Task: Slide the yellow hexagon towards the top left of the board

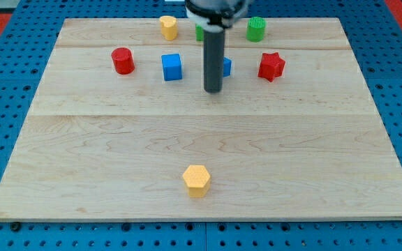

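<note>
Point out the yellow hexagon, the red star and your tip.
yellow hexagon [197, 179]: camera view, near the view's bottom, on its top face.
red star [271, 65]: camera view, upper right, on its top face.
my tip [213, 90]: camera view, the rod's very end, far above the hexagon.

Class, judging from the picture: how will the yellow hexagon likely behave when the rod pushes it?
The yellow hexagon looks squat and flat-based, so it probably slides rather than tips. Its angled faces may make it turn under an off-centre push. My tip is far above it in the view.
</note>
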You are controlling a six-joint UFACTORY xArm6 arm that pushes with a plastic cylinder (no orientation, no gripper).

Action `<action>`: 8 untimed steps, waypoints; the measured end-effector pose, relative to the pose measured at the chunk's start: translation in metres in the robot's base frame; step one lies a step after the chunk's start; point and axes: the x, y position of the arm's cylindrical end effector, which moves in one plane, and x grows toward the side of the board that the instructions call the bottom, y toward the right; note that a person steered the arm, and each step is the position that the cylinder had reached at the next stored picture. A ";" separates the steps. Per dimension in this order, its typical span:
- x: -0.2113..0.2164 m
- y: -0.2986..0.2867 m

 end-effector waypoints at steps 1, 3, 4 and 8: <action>0.060 0.050; 0.185 0.008; 0.172 -0.039; 0.041 -0.153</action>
